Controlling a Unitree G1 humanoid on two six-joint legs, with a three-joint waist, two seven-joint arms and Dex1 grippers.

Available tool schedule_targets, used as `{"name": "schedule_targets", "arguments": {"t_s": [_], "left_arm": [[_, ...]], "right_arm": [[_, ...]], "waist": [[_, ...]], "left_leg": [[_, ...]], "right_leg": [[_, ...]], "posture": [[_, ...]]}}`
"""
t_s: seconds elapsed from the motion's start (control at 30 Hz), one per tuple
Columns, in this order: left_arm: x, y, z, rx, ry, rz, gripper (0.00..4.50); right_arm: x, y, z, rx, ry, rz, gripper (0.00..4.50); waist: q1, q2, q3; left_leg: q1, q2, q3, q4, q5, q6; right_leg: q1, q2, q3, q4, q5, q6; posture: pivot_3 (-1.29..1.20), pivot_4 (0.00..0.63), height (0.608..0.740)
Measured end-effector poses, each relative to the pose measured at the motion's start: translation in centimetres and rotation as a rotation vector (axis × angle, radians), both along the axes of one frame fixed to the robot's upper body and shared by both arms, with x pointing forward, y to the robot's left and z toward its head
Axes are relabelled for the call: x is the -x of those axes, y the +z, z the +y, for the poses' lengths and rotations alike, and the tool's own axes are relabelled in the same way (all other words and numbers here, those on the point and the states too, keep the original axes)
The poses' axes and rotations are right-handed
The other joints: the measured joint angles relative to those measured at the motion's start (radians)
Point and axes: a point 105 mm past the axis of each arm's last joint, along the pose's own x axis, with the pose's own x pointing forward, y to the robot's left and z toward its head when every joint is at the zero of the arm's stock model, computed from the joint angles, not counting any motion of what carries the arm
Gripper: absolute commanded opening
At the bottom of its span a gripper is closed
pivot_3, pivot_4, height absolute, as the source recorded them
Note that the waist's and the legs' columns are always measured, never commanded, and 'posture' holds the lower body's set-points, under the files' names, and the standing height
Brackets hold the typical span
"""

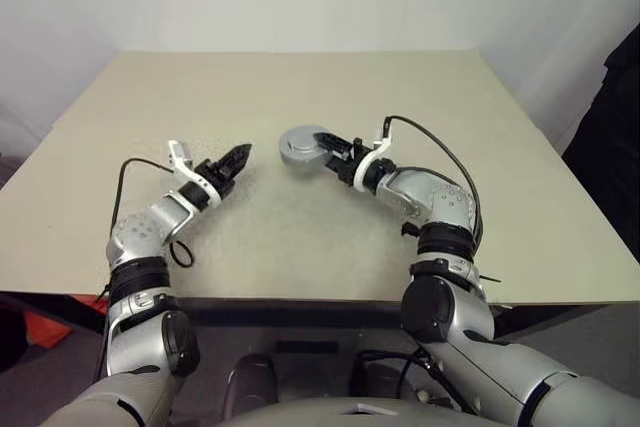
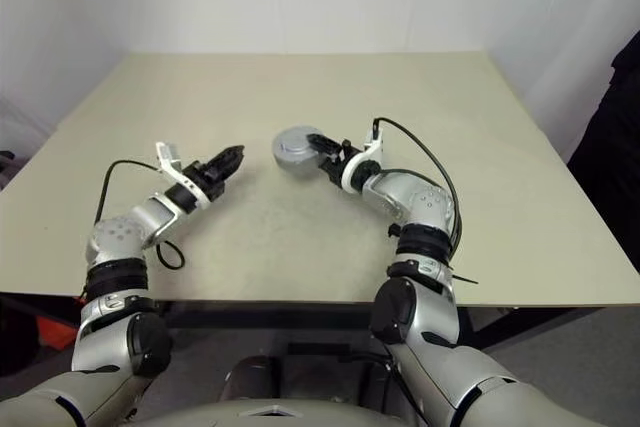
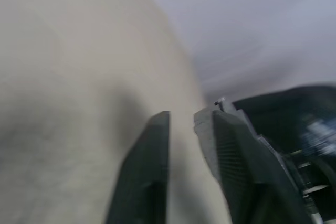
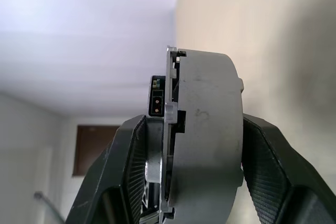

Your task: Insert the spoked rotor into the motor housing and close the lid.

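Lid closed: right gripper (image 1: 335,151) jaws pinch the assembled motor housing (image 1: 303,146) mid-frame, left gripper (image 1: 238,158) jaws spread empty; next, pass it to the left gripper

Head eyes look down over the same table (image 1: 300,77); wrist cameras peer closely along their fingers

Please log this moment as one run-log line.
right gripper: shut on closed motor assembly, raised over table | left gripper: open, empty
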Motion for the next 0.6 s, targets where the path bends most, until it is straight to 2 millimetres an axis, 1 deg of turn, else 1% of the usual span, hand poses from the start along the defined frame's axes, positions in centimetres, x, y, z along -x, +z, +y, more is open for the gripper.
{"name": "schedule_targets", "arguments": {"t_s": [0.1, 0.17, 0.3, 0.37, 0.47, 0.6], "left_arm": [[0.8, 0.7, -0.1, 0.12, -0.035, -0.011, 3.64], [1.2, 0.9, -0.4, 0.169, -0.063, -0.001, 4.36], [1.7, 1.4, -1.2, 0.249, -0.123, 0.012, 4.36], [2.0, 1.3, -2.3, 0.283, -0.163, 0.026, 4.36], [2.1, 0.9, -4.0, 0.286, -0.214, 0.059, 4.36], [1.8, 0.5, -5.3, 0.295, -0.245, 0.079, 4.36]], "right_arm": [[0.5, 0.9, 0.9, 0.017, 0.051, -0.036, 2.19], [0.8, 1.1, 1.3, 0.024, 0.073, -0.042, 2.19], [1.3, 1.7, 2.1, 0.044, 0.119, -0.07, 2.19], [1.7, 2.0, 2.6, 0.066, 0.146, -0.091, 2.19], [2.1, 2.1, 3.3, 0.094, 0.179, -0.106, 2.19], [2.6, 2.6, 3.8, 0.111, 0.208, -0.133, 2.19]], "waist": [[0.002, 0.0, 0.0], [0.004, 0.0, 0.0], [0.007, 0.0, 0.0], [0.01, 0.0, 0.0], [0.019, -0.001, 0.0], [0.024, -0.001, 0.0]], "left_leg": [[0.0, 0.0, 0.0, 0.001, 0.0, 0.0], [0.0, 0.0, 0.0, 0.002, 0.0, 0.0], [0.0, 0.0, 0.0, 0.003, 0.0, 0.0], [0.0, 0.0, -0.001, 0.004, 0.0, 0.0], [0.0, 0.0, -0.001, 0.004, 0.0, -0.001], [0.0, 0.0, -0.001, 0.004, 0.001, -0.001]], "right_leg": [[0.0, 0.0, 0.0, 0.0, 0.0, 0.001], [0.001, 0.0, 0.0, 0.001, 0.001, 0.002], [0.002, 0.0, 0.0, 0.0, 0.003, 0.004], [0.002, 0.0, 0.001, 0.0, 0.003, 0.005], [0.002, 0.0, 0.001, 0.0, 0.004, 0.006], [0.002, 0.0, 0.001, 0.0, 0.004, 0.006]], "posture": [[0.0, 0.0, 0.74], [0.0, 0.0, 0.74], [0.0, 0.0, 0.74], [0.0, 0.0, 0.74], [0.0, 0.0, 0.74], [0.0, 0.0, 0.74]]}}
